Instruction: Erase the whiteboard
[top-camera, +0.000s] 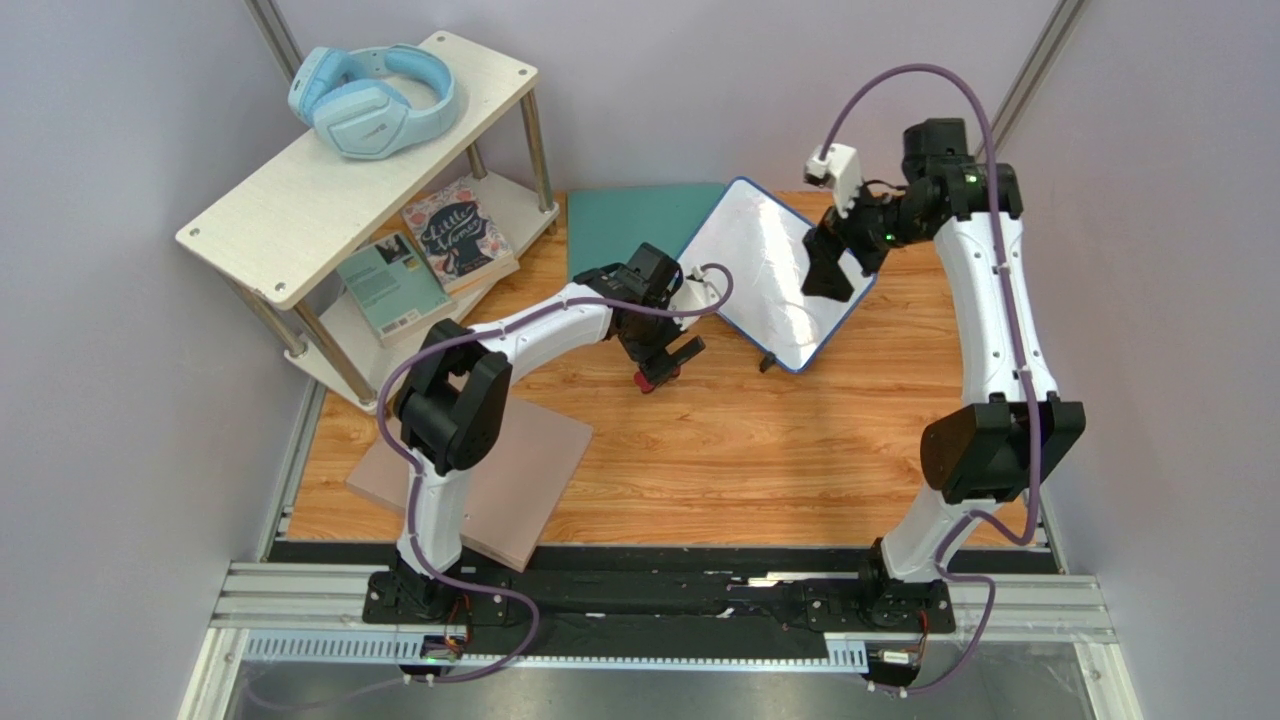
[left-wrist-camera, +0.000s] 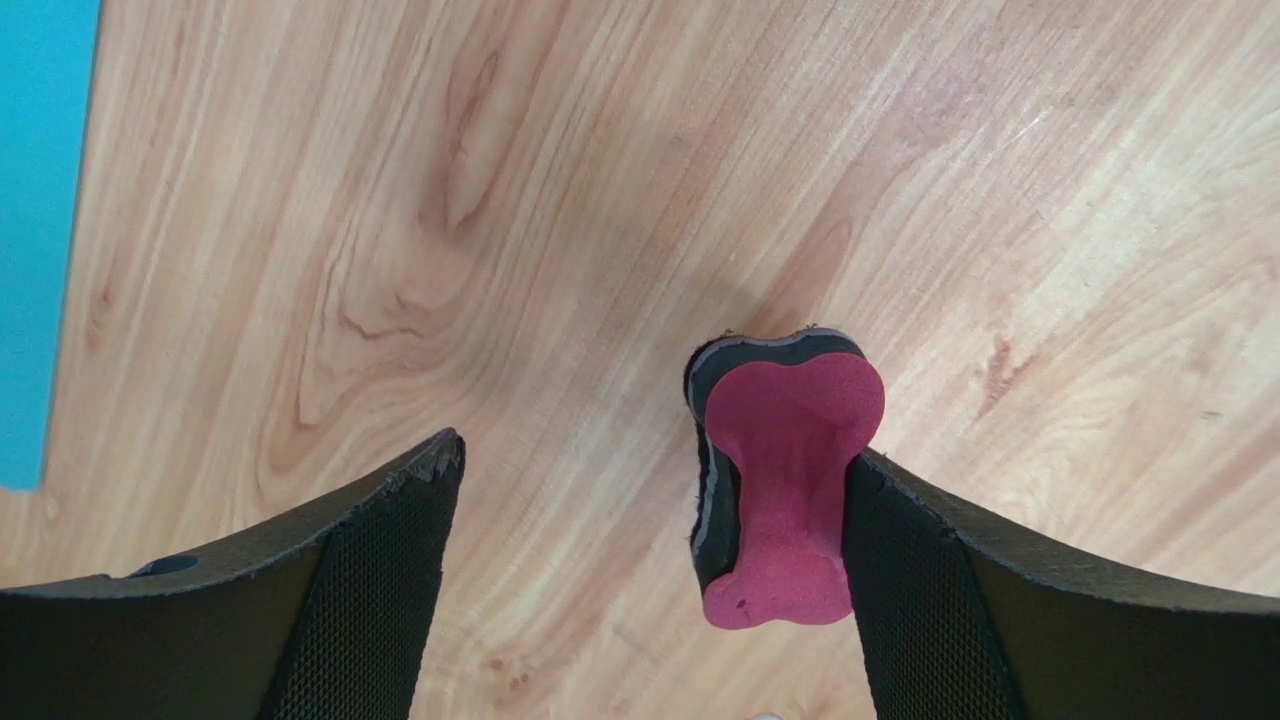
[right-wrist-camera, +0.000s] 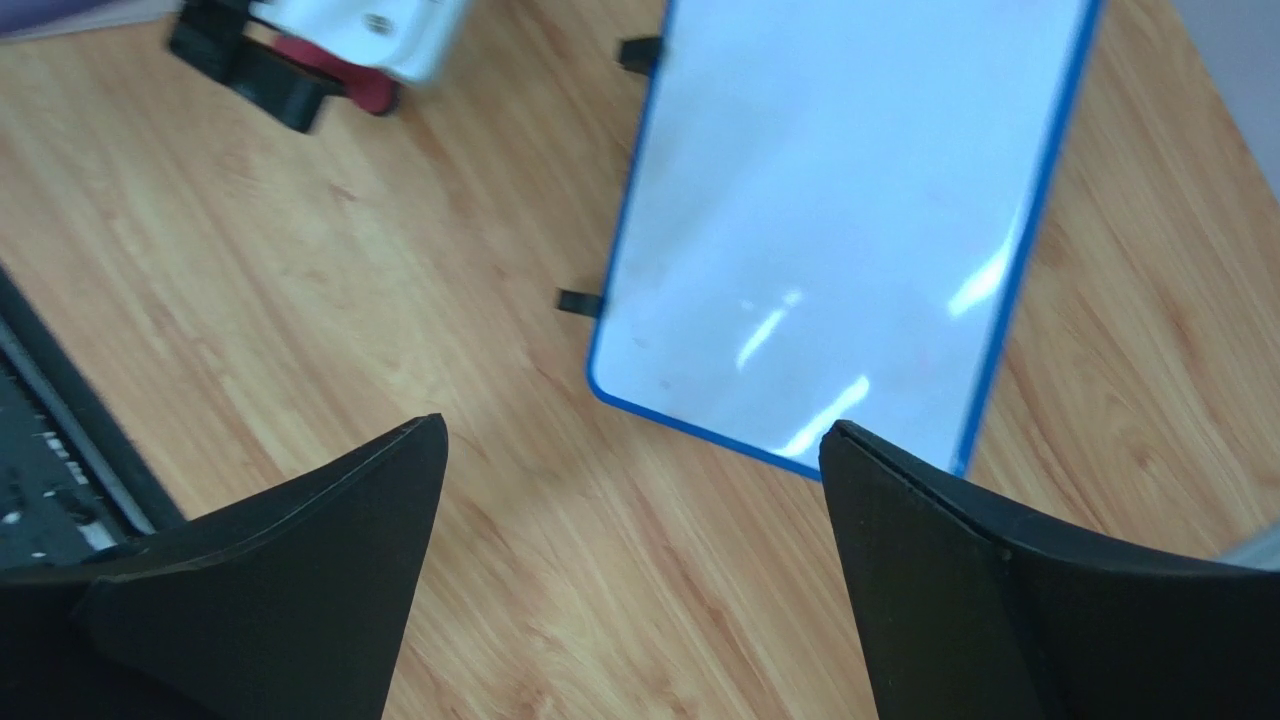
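Observation:
The whiteboard (top-camera: 774, 270), white with a thin blue frame and small black feet, lies at the back middle of the wooden table; no dark marks show on it. In the right wrist view it (right-wrist-camera: 842, 210) fills the upper right. My right gripper (top-camera: 831, 267) (right-wrist-camera: 634, 425) is open and empty above the board's near corner. My left gripper (top-camera: 661, 360) (left-wrist-camera: 654, 450) is open, low over the bare wood to the left of the board. A red eraser with a black felt side (left-wrist-camera: 781, 480) stands on the wood against my right-hand finger; the other finger is well clear of it.
A teal mat (top-camera: 646, 222) lies behind the left gripper, and its edge also shows in the left wrist view (left-wrist-camera: 38, 225). A pinkish-tan square board (top-camera: 496, 480) lies at the near left. A two-tier shelf (top-camera: 301, 195) at the back left holds blue headphones (top-camera: 376, 98) and books (top-camera: 436, 255).

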